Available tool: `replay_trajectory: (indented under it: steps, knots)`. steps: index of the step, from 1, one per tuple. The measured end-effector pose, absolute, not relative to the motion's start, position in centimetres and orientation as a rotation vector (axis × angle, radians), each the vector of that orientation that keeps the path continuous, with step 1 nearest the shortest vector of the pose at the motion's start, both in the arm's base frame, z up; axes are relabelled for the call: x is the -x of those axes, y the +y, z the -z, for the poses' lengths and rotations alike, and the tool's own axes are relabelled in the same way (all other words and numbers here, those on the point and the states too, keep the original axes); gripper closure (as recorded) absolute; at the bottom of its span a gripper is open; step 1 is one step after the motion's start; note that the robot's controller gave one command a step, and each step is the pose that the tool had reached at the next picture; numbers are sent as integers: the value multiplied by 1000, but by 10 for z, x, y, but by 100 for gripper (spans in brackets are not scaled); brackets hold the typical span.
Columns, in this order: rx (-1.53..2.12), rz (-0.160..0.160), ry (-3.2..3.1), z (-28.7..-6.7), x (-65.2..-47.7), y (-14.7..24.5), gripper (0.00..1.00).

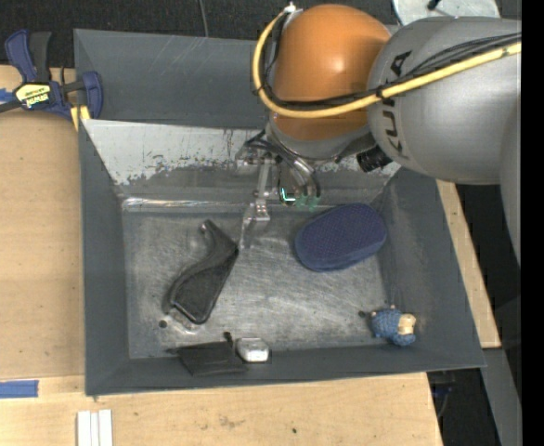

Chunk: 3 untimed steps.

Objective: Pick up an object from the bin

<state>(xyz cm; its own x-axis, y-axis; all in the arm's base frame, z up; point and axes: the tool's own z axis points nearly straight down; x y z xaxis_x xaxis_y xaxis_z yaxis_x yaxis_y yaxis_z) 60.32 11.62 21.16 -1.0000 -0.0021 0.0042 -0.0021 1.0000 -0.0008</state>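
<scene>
My pincer (277,198) hangs wide and empty in the upper middle of the frame, just beside the dark blue oval pad (340,237) right of centre, which looks soft and light, so I'd pinch across its narrow width.

Single overhead camera, slightly oblique, close above grey bin (101,277), arm (458,100) at right.

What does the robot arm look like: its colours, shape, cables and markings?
The arm is thick, rounded and silver-grey, with black KUKA lettering. A smooth orange dome-shaped cover sits at its wrist. A yellow cable and a black cable loop around that cover. Below it is a small metal gripper.
</scene>
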Motion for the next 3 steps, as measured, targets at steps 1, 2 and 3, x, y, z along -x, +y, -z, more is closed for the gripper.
replay_trajectory:
  steps: [1, 2, 3]
  knots:
    - [-392, -3, -3126, -119, -597, 155, 0]
    - [-805, -1, -3060, -112, -489, 123, 0]
    - [-1224, 1, -2899, -100, -520, 144, 0]
